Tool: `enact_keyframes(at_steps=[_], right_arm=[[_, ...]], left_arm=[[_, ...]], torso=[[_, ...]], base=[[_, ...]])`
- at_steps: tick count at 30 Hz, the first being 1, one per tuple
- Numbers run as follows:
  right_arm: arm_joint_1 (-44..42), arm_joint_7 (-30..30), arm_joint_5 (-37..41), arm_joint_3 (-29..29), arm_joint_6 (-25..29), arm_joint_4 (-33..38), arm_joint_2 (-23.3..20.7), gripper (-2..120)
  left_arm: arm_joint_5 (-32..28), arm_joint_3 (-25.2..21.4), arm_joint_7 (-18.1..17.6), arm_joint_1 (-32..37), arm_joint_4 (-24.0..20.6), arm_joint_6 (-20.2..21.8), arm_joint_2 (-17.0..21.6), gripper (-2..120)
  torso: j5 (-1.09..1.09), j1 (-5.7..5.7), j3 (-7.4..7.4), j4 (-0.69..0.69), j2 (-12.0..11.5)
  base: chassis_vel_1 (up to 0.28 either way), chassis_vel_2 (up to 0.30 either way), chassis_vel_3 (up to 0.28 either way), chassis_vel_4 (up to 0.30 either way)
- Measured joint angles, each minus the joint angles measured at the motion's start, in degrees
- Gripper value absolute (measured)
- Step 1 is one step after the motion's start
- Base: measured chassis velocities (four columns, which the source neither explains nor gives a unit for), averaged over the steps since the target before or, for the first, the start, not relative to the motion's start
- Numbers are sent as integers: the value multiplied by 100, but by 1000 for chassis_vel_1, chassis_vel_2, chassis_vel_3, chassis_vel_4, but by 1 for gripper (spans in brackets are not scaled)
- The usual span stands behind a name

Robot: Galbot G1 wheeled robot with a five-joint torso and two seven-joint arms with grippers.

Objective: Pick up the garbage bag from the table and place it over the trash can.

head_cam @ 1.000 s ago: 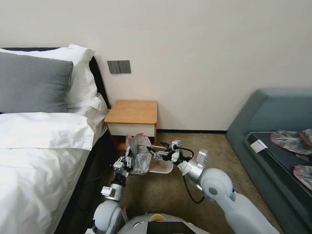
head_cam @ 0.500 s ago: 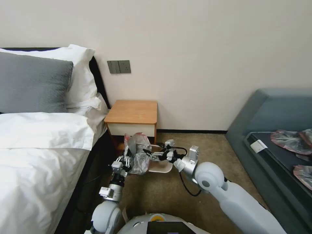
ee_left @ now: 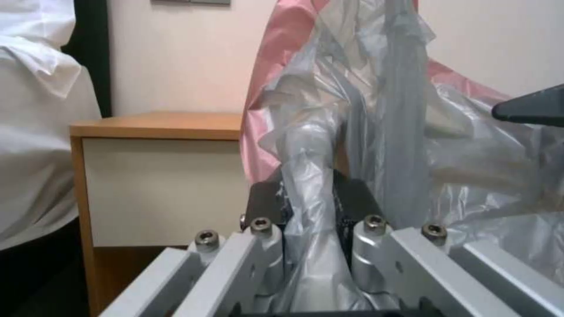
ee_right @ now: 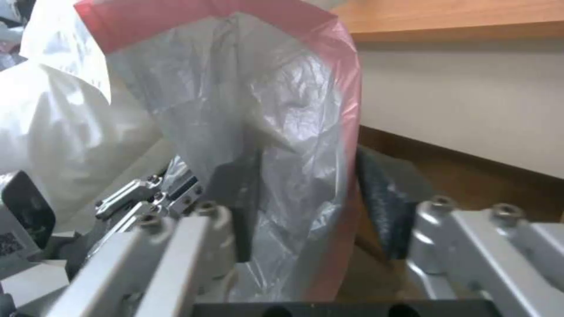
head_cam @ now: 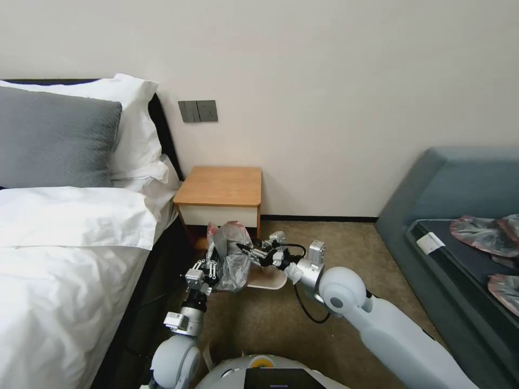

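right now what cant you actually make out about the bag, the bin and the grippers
- Trash can: in the head view the garbage bag and the right gripper cover most of it; whether the bag's rim has caught its edge is hidden.
- Left gripper: shut on a fold of bag; the bag's lower part is cut off in the left wrist view.
- Right gripper: open with plastic between its fingers in the right wrist view; contact is unclear.
- Table: its lower shelf is hidden behind the bag.

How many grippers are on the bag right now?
1 gripping: the left gripper is clamped on the garbage bag. The right gripper is open astride its pink rim, above the trash can.
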Motion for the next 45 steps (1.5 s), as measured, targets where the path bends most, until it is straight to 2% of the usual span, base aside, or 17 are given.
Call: enact_keyframes(at_steps=[2,4,6,8,10,20,34,39,45], right_arm=[[5,2,3,-11,18,-6,-2,25],[7,2,5,-14,20,-8,-2,22],[13,2,8,-24,26,-21,0,11],[16,2,8,-27,32,-26,3,10],[23,2,3,-33,60,-41,22,0],[-12,34,59,212,144,-40,51,0],[-290,66,413,1063,93,66,-363,0],[-380,68,505,1231,80,87,-457,0],[-753,62,645,1756,71,151,-666,0]], left_arm=[[0,5,-1,0,8,4,-8,9],[0,6,-1,-1,10,7,-10,9],[1,7,-2,-6,15,14,-17,9],[0,7,-3,-8,19,18,-19,9],[1,8,-12,-10,41,27,-26,9],[-241,62,-186,-33,76,224,-45,9],[-858,121,-477,-157,36,453,-76,9],[-944,82,-479,-181,34,460,-78,9],[-1219,46,-458,-328,80,470,-36,9]], torso=[[0,0,0,0,0],[0,0,0,0,0],[0,0,0,0,0],[0,0,0,0,0],[0,0,0,0,0],[0,0,0,0,0],[0,0,0,0,0],[1,0,0,0,1],[0,0,0,-1,1]], base=[[0,0,0,0],[0,0,0,0],[0,0,0,0],[0,0,0,0],[0,0,0,0],[0,0,0,0],[0,0,0,0],[0,0,0,0],[0,0,0,0]])
